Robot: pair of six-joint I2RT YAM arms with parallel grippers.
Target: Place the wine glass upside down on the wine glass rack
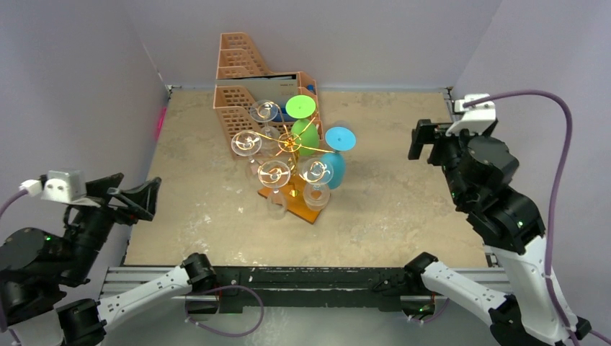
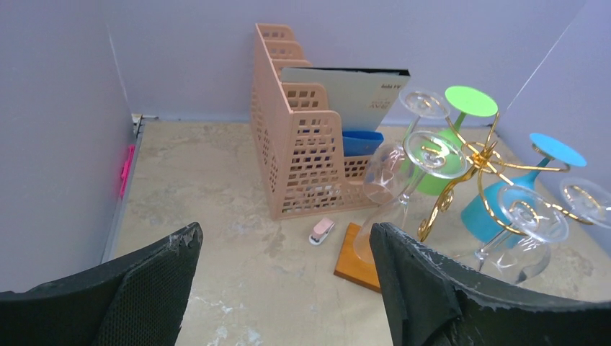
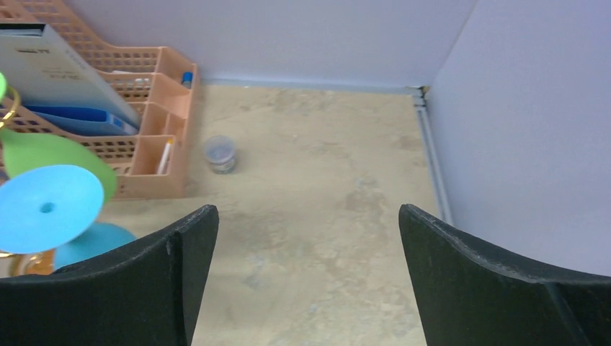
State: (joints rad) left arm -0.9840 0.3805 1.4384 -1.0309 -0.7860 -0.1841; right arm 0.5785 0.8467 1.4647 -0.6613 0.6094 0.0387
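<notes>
Your left gripper hangs over the near-left part of the table, its fingers spread wide with nothing between them. Your right gripper is over the far-right side, fingers just as wide and equally empty. Both are well apart from the wine glass rack, which stands mid-table on its wooden base, just in front of the peach file organizer.

Every wine glass you can see is on the rack. Several clear glasses hang bowl-down from the gold scroll arms, and a green glass and a blue glass hang on the far and right side. You cannot tell from these views which one is the glass of the task. No glass lies loose on the table.

The placing step therefore looks finished, and this reads as the end of the release. Next, you only need to keep both arms clear of the rack, since the hanging bowls crowd close together and a brush could swing one off its arm. Check in the left wrist view that each foot sits fully inside its scroll.
</notes>
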